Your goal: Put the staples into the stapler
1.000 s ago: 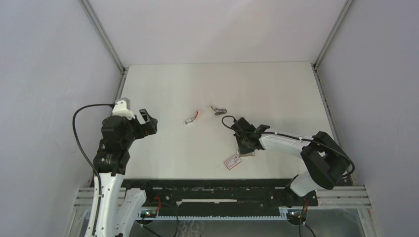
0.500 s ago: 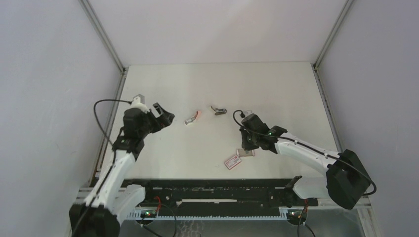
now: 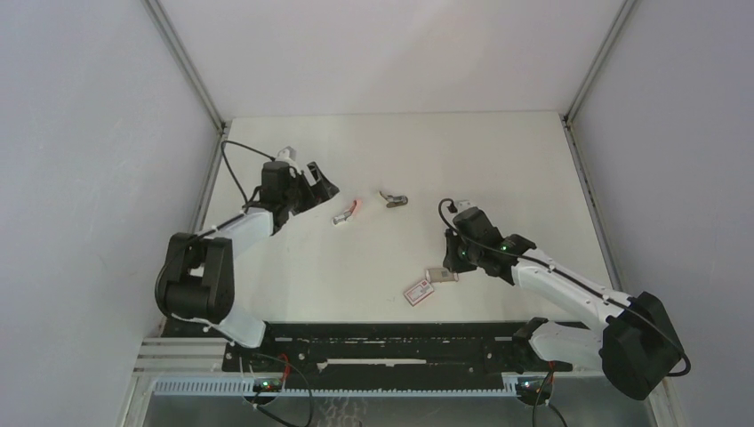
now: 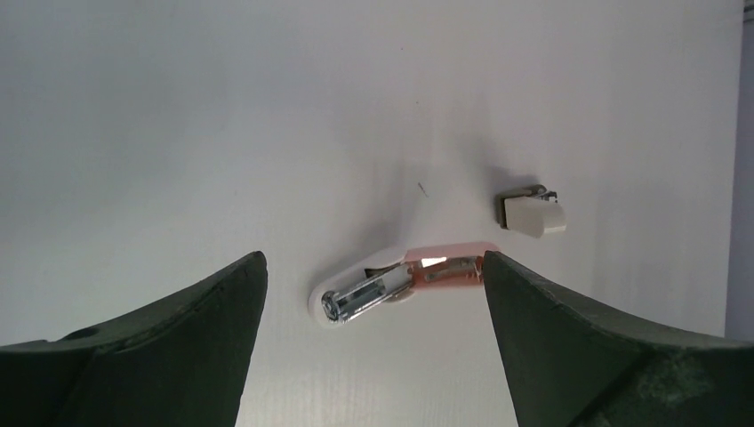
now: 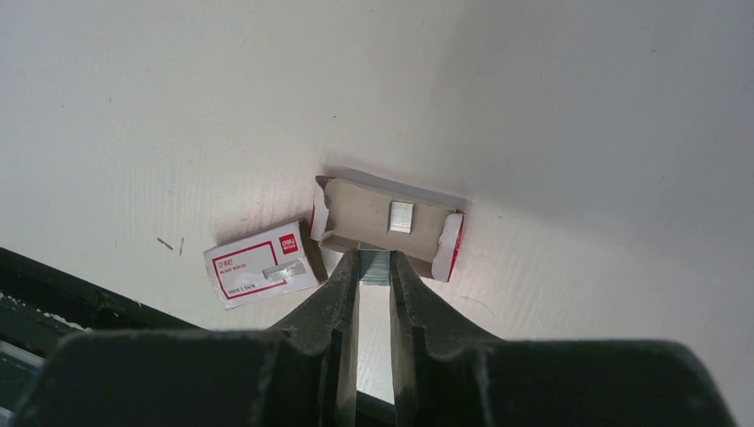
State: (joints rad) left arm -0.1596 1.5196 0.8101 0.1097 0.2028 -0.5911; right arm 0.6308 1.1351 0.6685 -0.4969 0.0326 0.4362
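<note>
The stapler (image 4: 400, 285) lies hinged open on the table, white and pink with a silver metal channel. It sits just ahead of and between the fingers of my open left gripper (image 4: 372, 260), untouched. From above, the left gripper (image 3: 322, 189) is left of the stapler (image 3: 347, 212). My right gripper (image 5: 375, 262) is shut on a small silvery block of staples (image 5: 375, 267) at the near edge of the pale cardboard tray (image 5: 356, 209). Another small staple block (image 5: 401, 216) lies in the tray. Seen from above, the right gripper (image 3: 453, 263) hovers by the tray (image 3: 442, 275).
A white sleeve with a red label (image 5: 260, 264) lies left of the tray, also visible from above as the sleeve (image 3: 419, 290). A small pale piece with a metal clip (image 4: 532, 214) rests right of the stapler. Loose staples (image 5: 169, 243) lie near the table's front edge.
My left arm has swung from the left side forward and right, bringing its open gripper up to the stapler. The right arm's elbow has moved right while its gripper stays by the tray.
</note>
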